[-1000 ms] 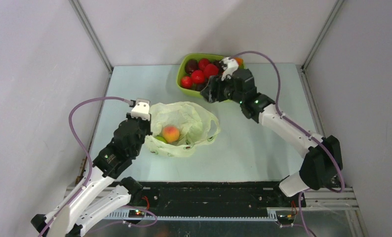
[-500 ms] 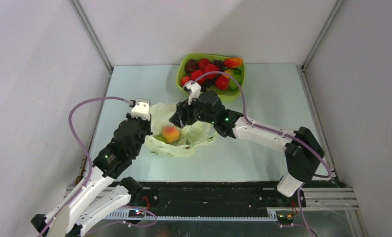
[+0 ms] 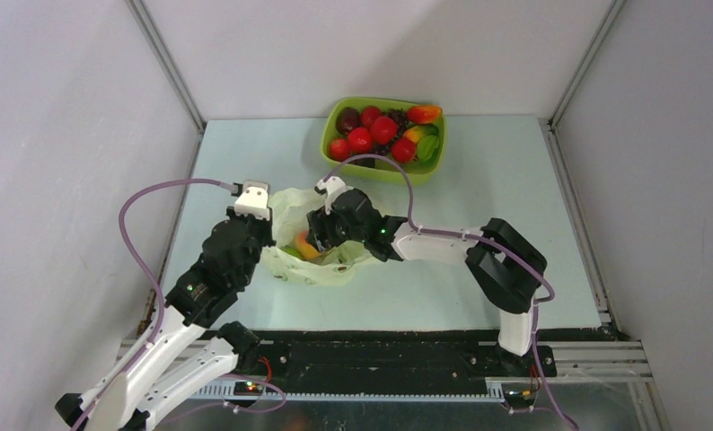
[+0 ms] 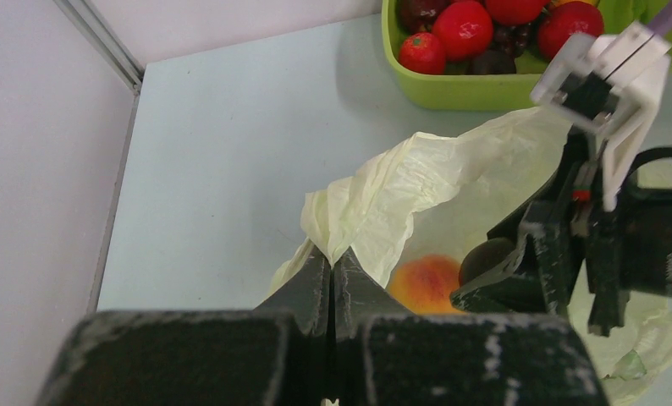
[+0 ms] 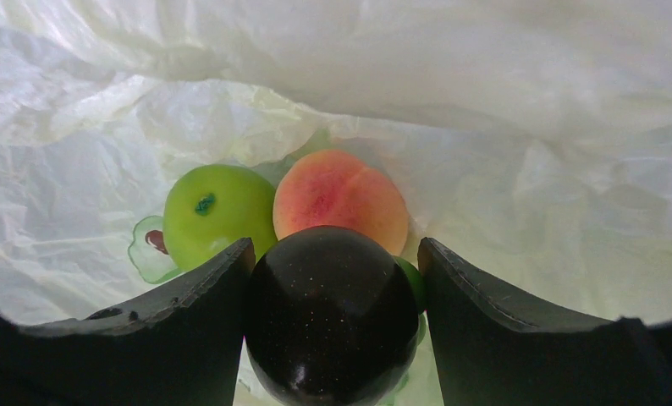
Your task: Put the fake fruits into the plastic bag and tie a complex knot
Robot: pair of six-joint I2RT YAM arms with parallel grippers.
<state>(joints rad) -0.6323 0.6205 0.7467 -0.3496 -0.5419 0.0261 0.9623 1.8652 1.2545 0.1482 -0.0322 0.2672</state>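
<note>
Inside the plastic bag (image 5: 502,169), our right gripper (image 5: 334,262) held the dark plum (image 5: 333,338) near the peach (image 5: 341,199) and green apple (image 5: 210,211), while our left gripper (image 4: 331,271) pinched the bag's rim. We were mid-loading; next, we judged, the jaws should part and drop it.

Pale booth, evenly lit.
A blue-green table (image 3: 497,180) fills the centre, pale walls (image 3: 380,45) on three sides, metal posts (image 3: 166,67) in the upper corners.
</note>
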